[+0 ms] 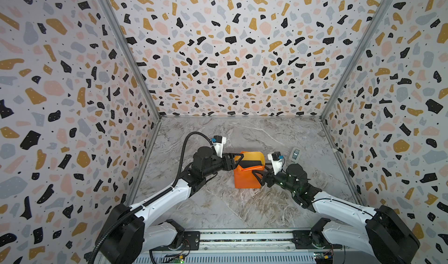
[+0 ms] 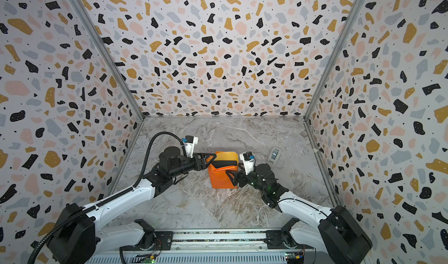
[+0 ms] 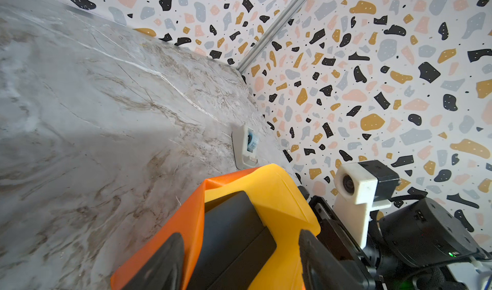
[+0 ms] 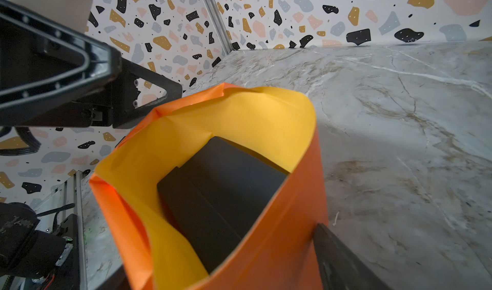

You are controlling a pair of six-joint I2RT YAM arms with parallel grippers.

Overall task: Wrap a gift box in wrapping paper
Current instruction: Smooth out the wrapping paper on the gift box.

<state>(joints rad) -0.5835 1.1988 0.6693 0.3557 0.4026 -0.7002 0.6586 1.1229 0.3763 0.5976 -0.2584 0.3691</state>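
Mid-fold: wrapping paper [image 1: 244, 180] cups gift box [image 1: 251, 163]. Left gripper [image 1: 238, 161] 9 o'clock, right gripper [image 1: 259, 171] 4 o'clock, wide astride, grip unclear. Next, likely: flatten flap.

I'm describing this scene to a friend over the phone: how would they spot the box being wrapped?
Start at the grey marble tabletop; near its middle stands the wrapping paper, orange outside and yellow inside, folded up like a pouch. The gift box sits inside that fold: flat, matte, very dark and sharp-edged against the bright paper.
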